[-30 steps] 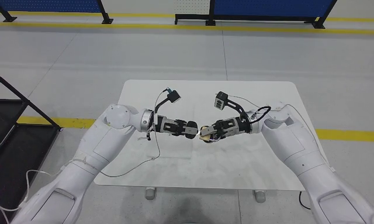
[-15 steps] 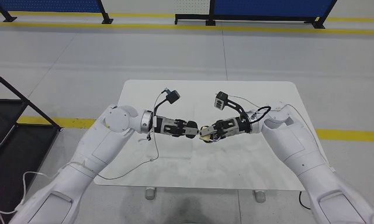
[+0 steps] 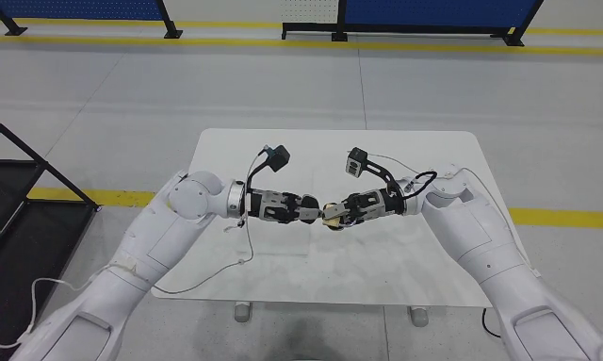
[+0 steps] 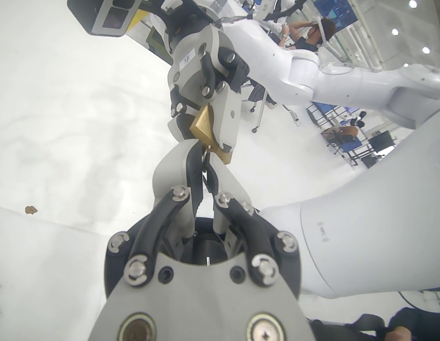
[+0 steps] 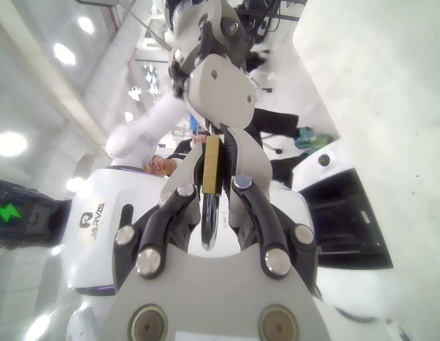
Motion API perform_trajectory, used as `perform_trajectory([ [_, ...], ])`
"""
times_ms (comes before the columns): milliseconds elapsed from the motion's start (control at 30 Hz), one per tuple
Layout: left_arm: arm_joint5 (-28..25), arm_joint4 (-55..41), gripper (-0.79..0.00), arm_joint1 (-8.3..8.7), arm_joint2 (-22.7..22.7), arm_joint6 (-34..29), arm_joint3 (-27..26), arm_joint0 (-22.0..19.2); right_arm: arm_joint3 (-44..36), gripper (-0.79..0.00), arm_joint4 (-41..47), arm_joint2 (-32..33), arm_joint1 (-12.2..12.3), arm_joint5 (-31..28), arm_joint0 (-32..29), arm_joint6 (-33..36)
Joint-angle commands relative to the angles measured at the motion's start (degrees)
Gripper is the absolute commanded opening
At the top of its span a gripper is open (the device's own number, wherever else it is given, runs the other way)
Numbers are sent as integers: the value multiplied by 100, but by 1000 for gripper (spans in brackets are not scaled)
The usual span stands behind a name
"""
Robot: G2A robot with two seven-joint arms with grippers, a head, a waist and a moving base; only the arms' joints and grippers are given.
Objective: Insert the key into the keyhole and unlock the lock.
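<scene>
A brass padlock (image 4: pixel 207 130) (image 5: pixel 210 165) (image 3: pixel 331 215) is held above the middle of the white table (image 3: pixel 283 144). My right gripper (image 5: pixel 214 150) (image 3: pixel 333 216) is shut on its body, and the steel shackle (image 5: pixel 208 221) points back toward the wrist. My left gripper (image 4: pixel 204 154) (image 3: pixel 311 213) is shut on a small metal key (image 4: pixel 205 156), whose tip sits at the padlock's lower face. The two grippers meet tip to tip. The keyhole itself is hidden by the fingers.
Both arms hover over the table's centre. A thin cable (image 3: pixel 236 262) trails across the table's front left. A small brown speck (image 4: pixel 30 209) lies on the surface. The yellow floor line (image 3: pixel 85 197) runs past both sides of the table.
The left gripper has turned a little with its tips still at the padlock. The right arm and the padlock have kept still.
</scene>
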Motion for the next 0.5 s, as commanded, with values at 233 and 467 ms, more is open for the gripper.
perform_trajectory([
  [233,-352,390,-785,68,-27,354,-76,73,0,-785,0,0,0,0,0,0],
  [467,-508,642,-785,98,-108,581,-193,183,0,-785,0,0,0,0,0,0],
])
